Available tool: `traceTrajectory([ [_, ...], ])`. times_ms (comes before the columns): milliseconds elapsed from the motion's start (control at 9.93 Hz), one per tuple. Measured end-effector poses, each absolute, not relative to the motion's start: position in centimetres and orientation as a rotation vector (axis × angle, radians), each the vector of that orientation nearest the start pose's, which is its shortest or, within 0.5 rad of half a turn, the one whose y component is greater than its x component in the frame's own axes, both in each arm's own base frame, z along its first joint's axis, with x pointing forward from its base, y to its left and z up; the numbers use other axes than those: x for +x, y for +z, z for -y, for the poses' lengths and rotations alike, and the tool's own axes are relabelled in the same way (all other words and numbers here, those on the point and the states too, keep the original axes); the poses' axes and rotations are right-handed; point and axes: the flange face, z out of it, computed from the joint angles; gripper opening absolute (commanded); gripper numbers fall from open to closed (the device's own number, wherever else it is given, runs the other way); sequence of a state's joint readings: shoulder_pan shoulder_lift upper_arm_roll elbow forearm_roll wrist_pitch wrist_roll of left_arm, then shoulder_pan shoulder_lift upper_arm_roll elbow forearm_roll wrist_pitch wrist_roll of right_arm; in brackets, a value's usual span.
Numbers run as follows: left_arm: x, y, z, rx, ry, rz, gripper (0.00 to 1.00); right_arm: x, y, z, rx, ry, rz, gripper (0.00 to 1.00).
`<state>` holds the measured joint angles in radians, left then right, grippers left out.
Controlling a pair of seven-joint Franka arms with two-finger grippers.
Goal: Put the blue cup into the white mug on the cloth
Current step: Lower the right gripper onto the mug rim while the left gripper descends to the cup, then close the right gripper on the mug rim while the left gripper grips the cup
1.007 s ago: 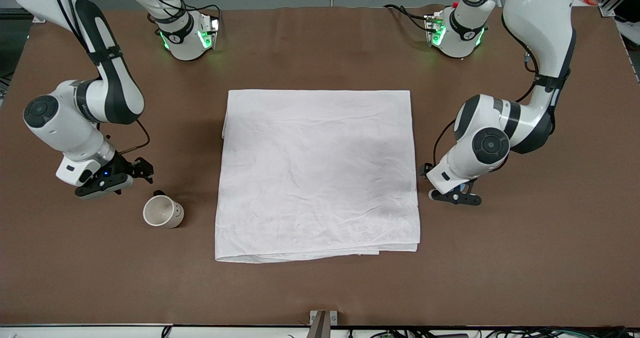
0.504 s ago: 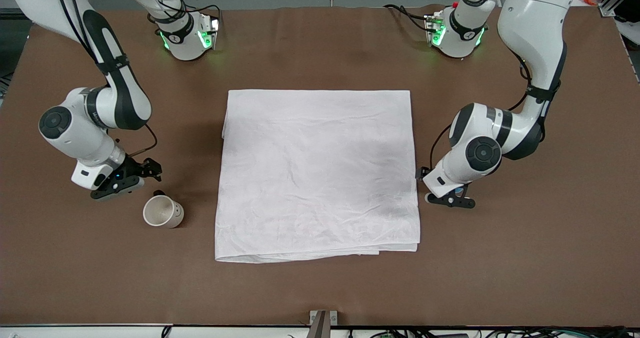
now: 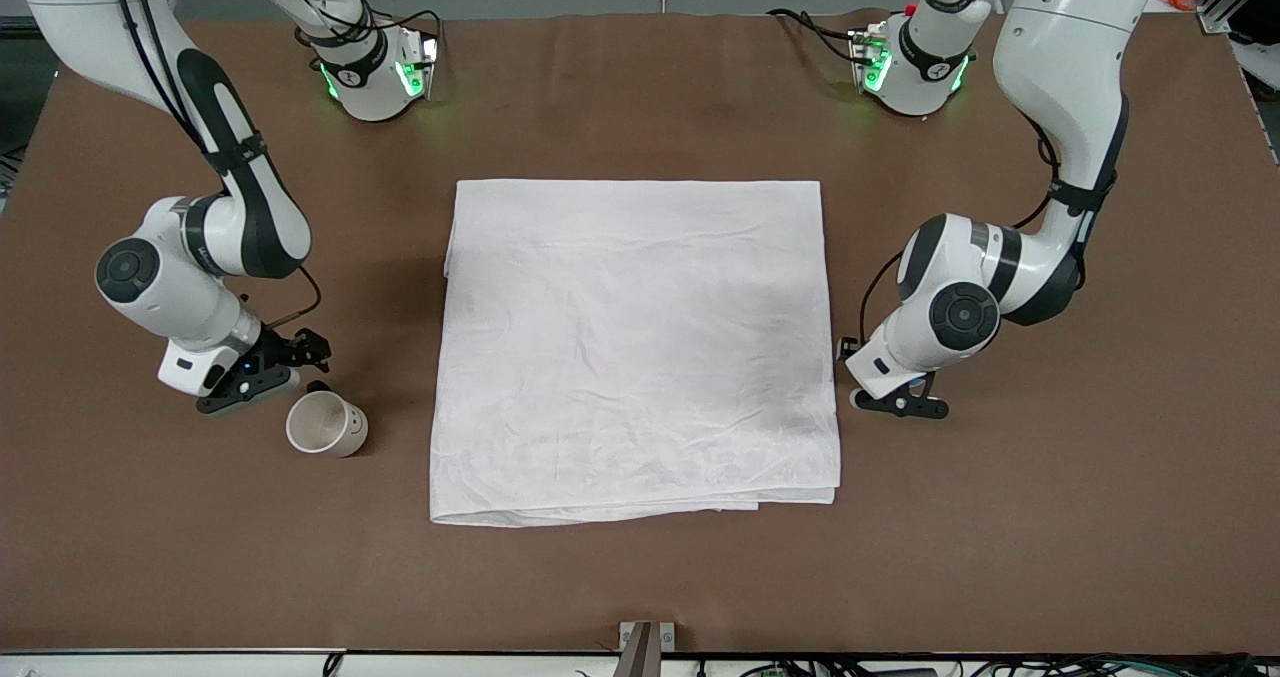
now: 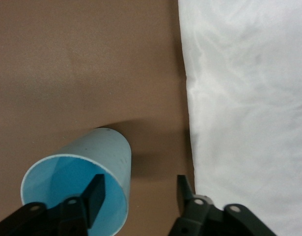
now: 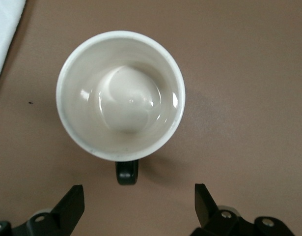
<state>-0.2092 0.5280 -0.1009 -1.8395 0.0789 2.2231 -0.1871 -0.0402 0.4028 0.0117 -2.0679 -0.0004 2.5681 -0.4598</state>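
Note:
The blue cup (image 4: 87, 169) stands upright on the bare table beside the cloth's edge (image 4: 249, 98); in the front view the left arm's hand hides it. My left gripper (image 4: 141, 194) (image 3: 897, 404) is open, one finger inside the cup's mouth and the other outside its wall, toward the cloth. The white mug (image 3: 326, 424) (image 5: 120, 93) stands upright and empty on the bare table, off the cloth (image 3: 635, 347), toward the right arm's end. My right gripper (image 3: 250, 389) (image 5: 138, 202) is open above the table, its fingers short of the mug's black handle (image 5: 126, 172).
The brown table (image 3: 640, 577) carries only the cloth, the mug and the cup. A corner of the cloth (image 5: 6, 29) shows in the right wrist view. A small metal bracket (image 3: 645, 642) sits at the table edge nearest the front camera.
My right gripper has moved toward the mug and now sits close by its handle. My left gripper has come down toward the blue cup. Mug and cloth have not moved.

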Motion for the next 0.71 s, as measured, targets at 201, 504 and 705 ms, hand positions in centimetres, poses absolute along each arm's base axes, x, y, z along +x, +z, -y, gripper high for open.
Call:
traceTrajectory([
  [201,60.2,23.0,18.5,-3.082,0.209,-0.251,0.00,61.2,23.3,1.8,-3.085,-0.149,0.679,0.99],
  [504,60.6,23.3,17.6,-3.081,0.201,-0.231,0.00,62.7,22.0,1.2,-3.080,-0.154,0.695,0.95],
  [705,61.4,24.5,18.0,-3.089,0.163,-0.236,0.00,63.1,21.6,0.1,-3.073,-0.155,0.722,0.84],
])
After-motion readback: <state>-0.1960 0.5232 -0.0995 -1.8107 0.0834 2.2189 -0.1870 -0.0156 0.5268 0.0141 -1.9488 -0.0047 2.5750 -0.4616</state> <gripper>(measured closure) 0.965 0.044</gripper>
